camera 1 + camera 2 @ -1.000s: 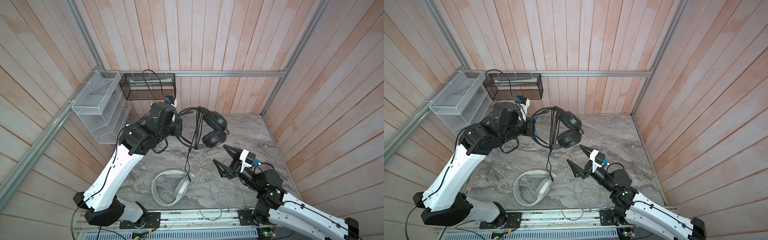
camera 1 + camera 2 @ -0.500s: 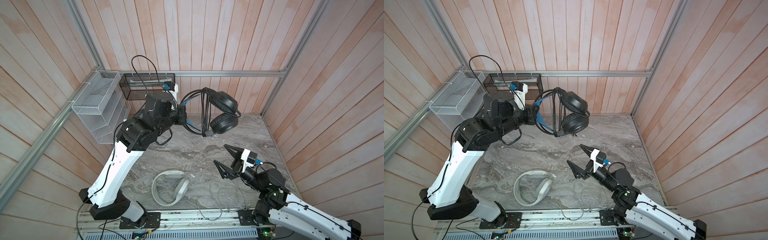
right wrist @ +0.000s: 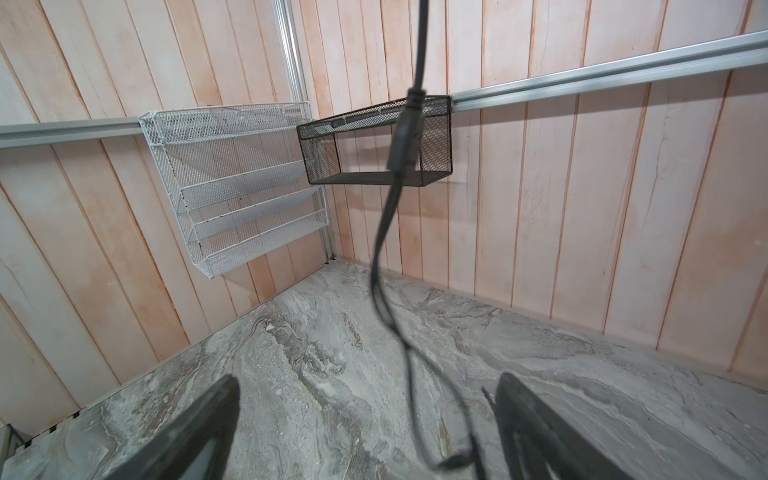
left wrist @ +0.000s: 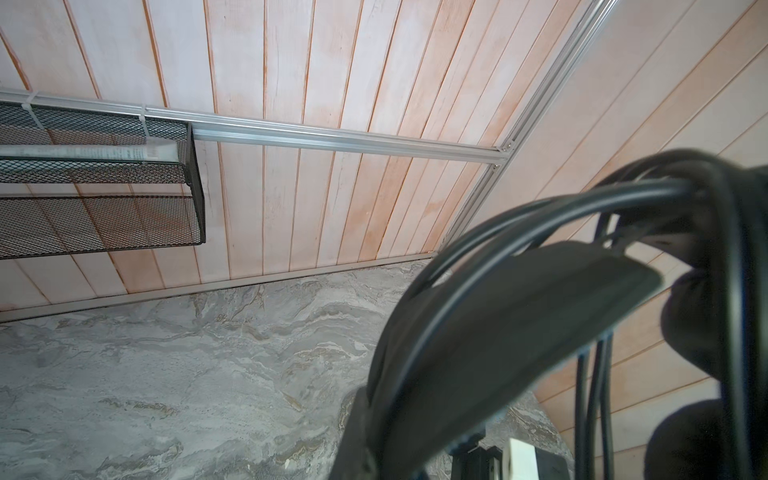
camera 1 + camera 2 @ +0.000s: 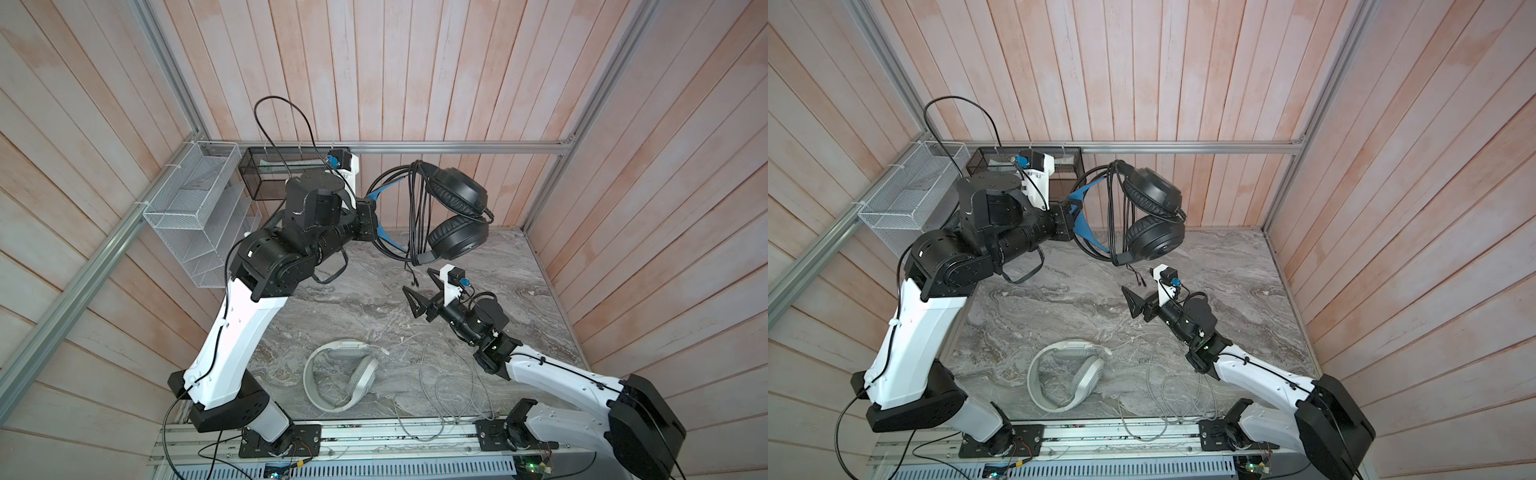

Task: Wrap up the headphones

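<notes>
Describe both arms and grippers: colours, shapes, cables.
The left arm and right arm have white shells with black joints and bases. The right gripper has black triangular fingers; the left gripper is black. Each wrist carries a white camera mount with a blue plug, and black cables run along them.

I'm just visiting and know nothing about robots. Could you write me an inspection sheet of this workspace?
Surface: grey marbled table.
Job's things: black headphones held aloft; white-grey headphones lying on the table.
Clutter: nothing seen.
Grippers: left gripper shut on the black headphones' headband; right gripper open, empty.
Cables: black cable looped over the headband, its end dangling; grey cable loose on the table.
Surroundings: wood-slat walls, white wire rack, black mesh basket.
</notes>
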{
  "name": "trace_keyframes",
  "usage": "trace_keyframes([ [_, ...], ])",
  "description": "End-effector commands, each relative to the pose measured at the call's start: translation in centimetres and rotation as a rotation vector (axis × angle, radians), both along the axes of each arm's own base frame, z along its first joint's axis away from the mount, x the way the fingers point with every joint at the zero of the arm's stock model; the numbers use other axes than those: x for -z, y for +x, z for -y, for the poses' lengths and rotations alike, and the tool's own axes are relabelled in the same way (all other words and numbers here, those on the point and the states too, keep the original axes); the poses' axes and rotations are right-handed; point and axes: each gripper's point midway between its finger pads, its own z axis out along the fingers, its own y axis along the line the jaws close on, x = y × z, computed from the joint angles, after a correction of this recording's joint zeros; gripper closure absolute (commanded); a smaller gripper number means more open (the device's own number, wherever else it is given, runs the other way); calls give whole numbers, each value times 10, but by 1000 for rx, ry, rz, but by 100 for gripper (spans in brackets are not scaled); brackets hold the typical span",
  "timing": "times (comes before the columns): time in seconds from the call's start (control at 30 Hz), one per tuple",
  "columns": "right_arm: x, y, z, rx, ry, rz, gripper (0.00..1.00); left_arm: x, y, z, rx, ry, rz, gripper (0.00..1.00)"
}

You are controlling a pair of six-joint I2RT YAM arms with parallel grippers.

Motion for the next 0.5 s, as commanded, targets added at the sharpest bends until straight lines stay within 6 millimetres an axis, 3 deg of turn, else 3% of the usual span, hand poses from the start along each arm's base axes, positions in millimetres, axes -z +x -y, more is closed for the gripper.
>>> trace_keyframes([
  [0.0,-20,-3,-32,-144,57,51,2,-27,-8,3,22,-106,48,100],
  [0.07,-12,-1,-49,-174,46,30,1,-26,-10,1,19,-107,50,100],
  [0.13,-8,-1,-54,-180,59,37,0,-26,-11,-1,15,-108,51,100],
  [0.27,4,16,-60,-135,35,30,10,-27,-14,-4,12,-116,56,100],
  [0.3,8,21,-63,-129,20,33,16,-27,-14,-4,12,-117,56,100],
  [0.4,14,37,-64,-112,2,19,53,-27,-13,-5,7,-116,60,100],
  [0.47,18,36,-63,-110,-5,13,80,-25,-11,-7,-7,-106,63,100],
])
